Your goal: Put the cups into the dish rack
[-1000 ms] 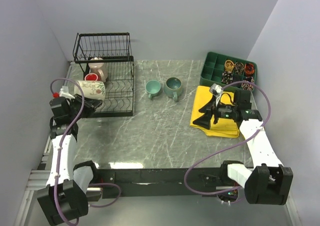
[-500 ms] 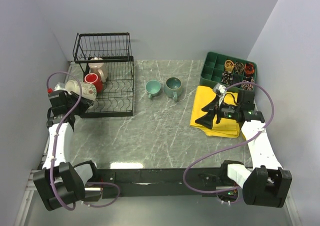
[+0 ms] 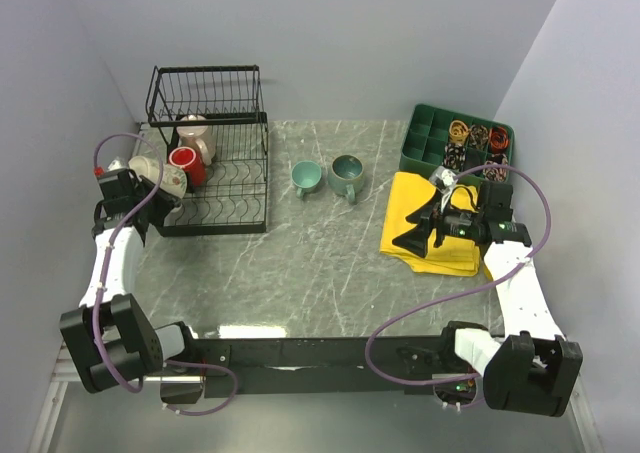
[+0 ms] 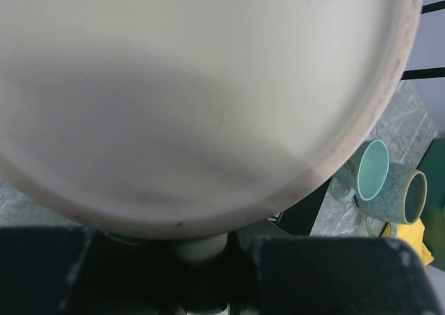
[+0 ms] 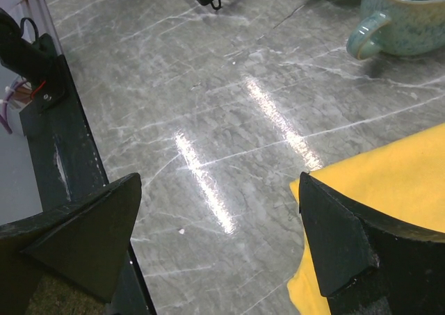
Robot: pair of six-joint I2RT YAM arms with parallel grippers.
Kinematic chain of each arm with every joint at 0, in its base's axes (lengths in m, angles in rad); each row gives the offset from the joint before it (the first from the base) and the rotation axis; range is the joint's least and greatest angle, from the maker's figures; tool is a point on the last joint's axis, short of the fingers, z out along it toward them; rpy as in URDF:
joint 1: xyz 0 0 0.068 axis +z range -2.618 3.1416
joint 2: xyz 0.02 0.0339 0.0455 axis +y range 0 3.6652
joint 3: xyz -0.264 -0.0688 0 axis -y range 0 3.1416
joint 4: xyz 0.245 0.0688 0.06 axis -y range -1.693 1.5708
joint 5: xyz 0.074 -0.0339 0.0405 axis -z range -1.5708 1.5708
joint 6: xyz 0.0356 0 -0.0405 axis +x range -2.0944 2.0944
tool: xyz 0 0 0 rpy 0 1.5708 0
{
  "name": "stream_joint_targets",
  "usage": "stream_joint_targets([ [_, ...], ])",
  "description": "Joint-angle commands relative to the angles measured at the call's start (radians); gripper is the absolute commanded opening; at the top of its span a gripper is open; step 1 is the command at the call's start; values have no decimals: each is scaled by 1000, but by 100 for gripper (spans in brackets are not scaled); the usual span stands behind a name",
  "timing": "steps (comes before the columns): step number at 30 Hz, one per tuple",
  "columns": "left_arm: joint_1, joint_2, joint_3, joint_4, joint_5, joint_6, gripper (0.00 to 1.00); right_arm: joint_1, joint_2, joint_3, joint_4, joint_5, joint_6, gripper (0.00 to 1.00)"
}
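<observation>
Left tool (image 3: 157,192) is clamped on a cream mug (image 3: 160,176), holding it tipped on its side at the left edge of the dish rack (image 3: 235,188), at the far left of the bench (image 3: 320,273). In the left wrist view the mug's pale body fills nearly the whole picture, pressed close above the tool's dark fingers (image 4: 42,266). Whether the mug touches the rack wires cannot be told.

Inside the rack's lower level, a red mug (image 3: 187,164) sits just right of the held one, and a pale beige mug (image 3: 195,133) stands farther back, under the raised basket tier.

Two teal mugs (image 3: 305,177) stand side by side on the bench right of the rack, well apart from both arms.

Right tool (image 3: 404,233) hangs wide open and empty over the left edge of a yellow cloth (image 3: 445,258) on the right side of the bench. Its wrist view shows both fingers spread far apart, with bare marble and the cloth's edge between them. A green tray (image 3: 425,138) sits beyond the cloth at the far right.
</observation>
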Motion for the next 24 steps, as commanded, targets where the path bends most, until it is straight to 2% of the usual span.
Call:
stream_joint_targets([
  [1,-20,3,100,149,6,47,1,-14,-18,7,15,-8,4,100],
  [14,-46,54,111,134,-12,67,1,-32,-8,6,15,-6,5,100],
  [24,-75,15,85,76,-115,106,1,-44,-7,9,13,-9,8,100],
])
